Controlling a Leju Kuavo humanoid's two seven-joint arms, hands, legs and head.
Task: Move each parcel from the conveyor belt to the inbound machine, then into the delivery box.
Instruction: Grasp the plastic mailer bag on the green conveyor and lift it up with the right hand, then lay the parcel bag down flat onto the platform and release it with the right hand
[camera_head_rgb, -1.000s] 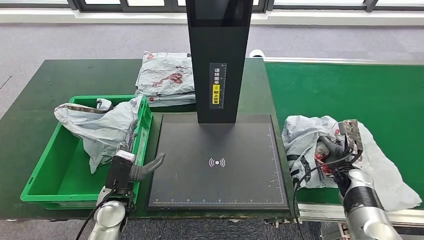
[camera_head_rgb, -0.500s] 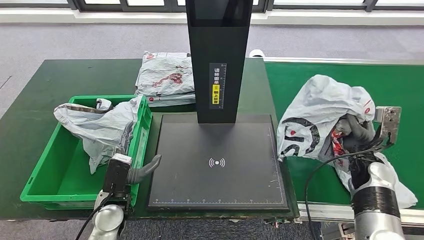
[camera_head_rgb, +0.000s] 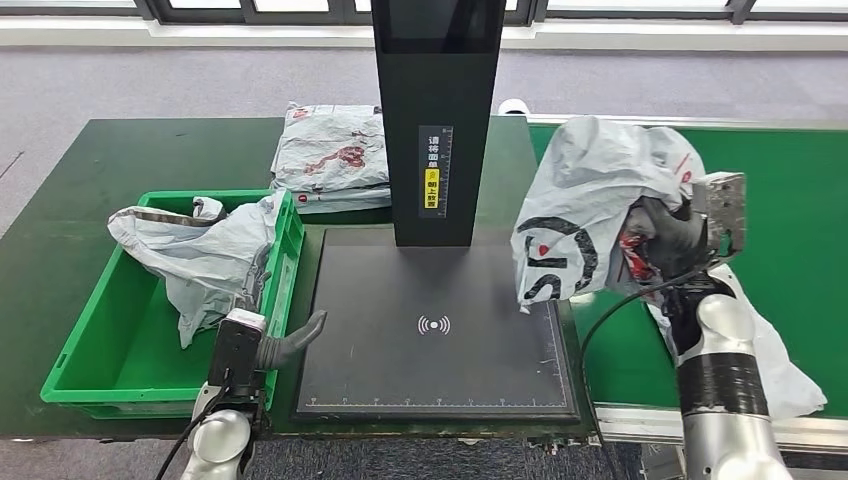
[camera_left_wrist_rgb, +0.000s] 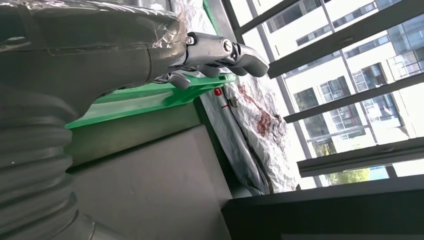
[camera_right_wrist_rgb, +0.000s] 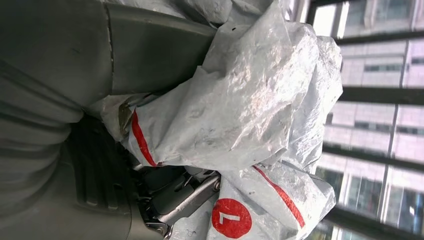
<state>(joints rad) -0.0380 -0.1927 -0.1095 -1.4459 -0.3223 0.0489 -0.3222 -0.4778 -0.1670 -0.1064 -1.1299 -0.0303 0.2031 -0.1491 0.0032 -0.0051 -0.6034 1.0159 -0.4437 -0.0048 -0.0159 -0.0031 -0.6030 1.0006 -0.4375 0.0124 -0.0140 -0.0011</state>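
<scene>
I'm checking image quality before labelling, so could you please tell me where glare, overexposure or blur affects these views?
Head view: evenly lit and sharp; the held parcel in the right hand reads clearly. Left wrist view: bright windows wash out behind the left hand, whose near cover is soft. Right wrist view: parcel plastic shows glossy highlights, the nearby hand is dark and blurred, and the background buildings are hazy.

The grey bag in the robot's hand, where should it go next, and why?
Probably a little further left and down onto the black scanner plate. The right hand holds the grey bag lifted, hanging over the plate's right edge, and the plate looks bare.
</scene>
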